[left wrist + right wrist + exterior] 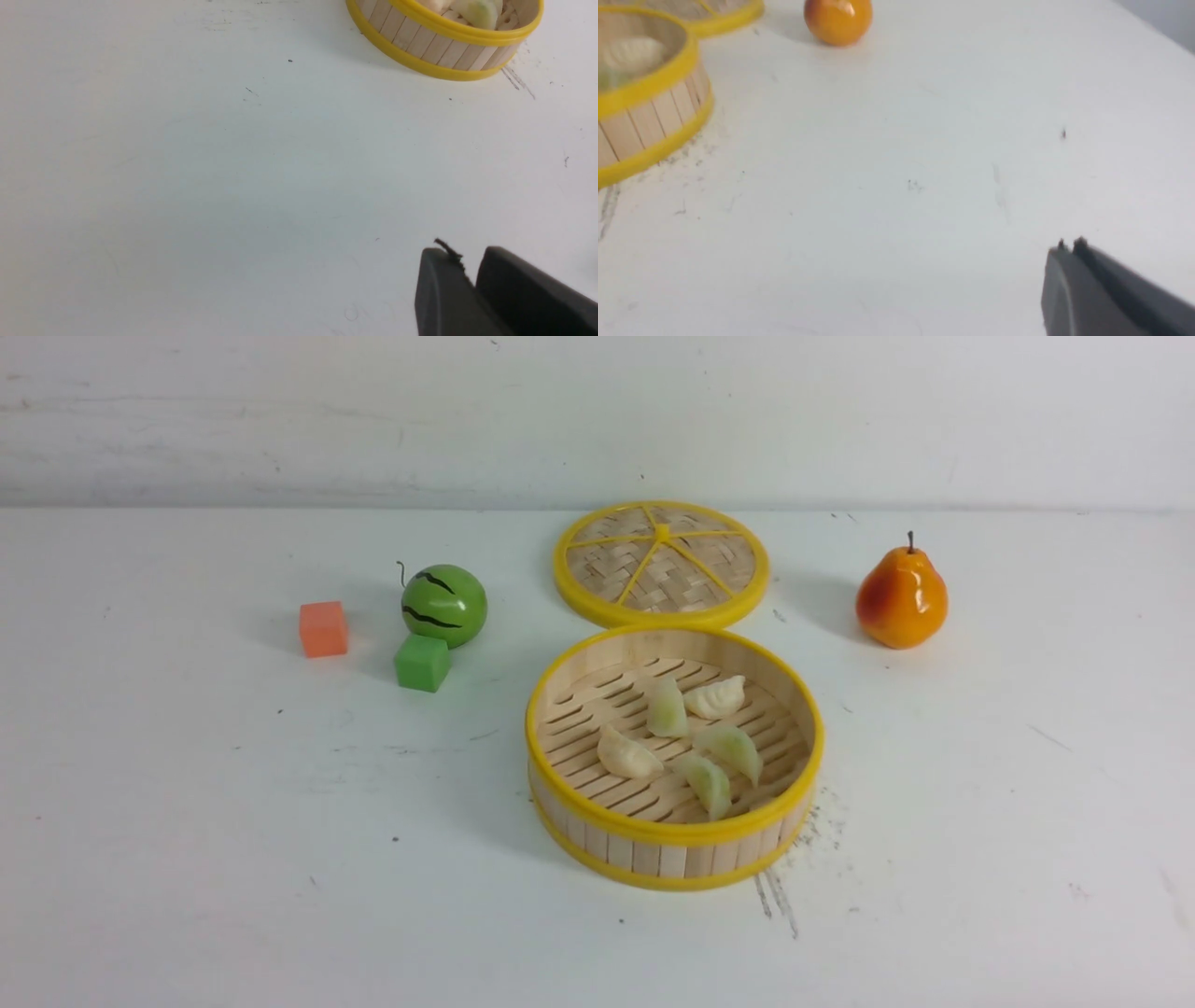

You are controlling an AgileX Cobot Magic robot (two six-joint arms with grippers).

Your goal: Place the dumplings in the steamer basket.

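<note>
White counter (233, 859), scuffed with dark marks, heaviest just in front and to the right of the steamer basket.

Steamer basket (674, 847) sits near the middle of the counter, upright, open. All five dumplings (679, 739) lie on its slatted floor, grouped around the centre: two cream-white, three pale green. They lie close together, and some appear to touch. None on the counter outside.

Lid (662, 563) lies flat right behind the basket, spoke side up, its front rim very near the basket's back rim; contact not certain from the front view.

Left of the basket: watermelon ball (443, 605), green cube (422, 663) just in front of it and close against it, orange cube (323, 628) further left, apart from both. Pear (901, 597) stands upright well to the right of the lid.

Neither arm shows in the front view.

Left pincer (468, 263): seen only from its own wrist camera, over bare counter, well apart from the basket wall. A narrow gap shows between the two dark fingers; slightly spread, nothing between them.

Right pincer (1068, 246): own wrist view is blurred, but the fingers look pressed together, empty, over bare counter, apart from basket and pear.
</note>
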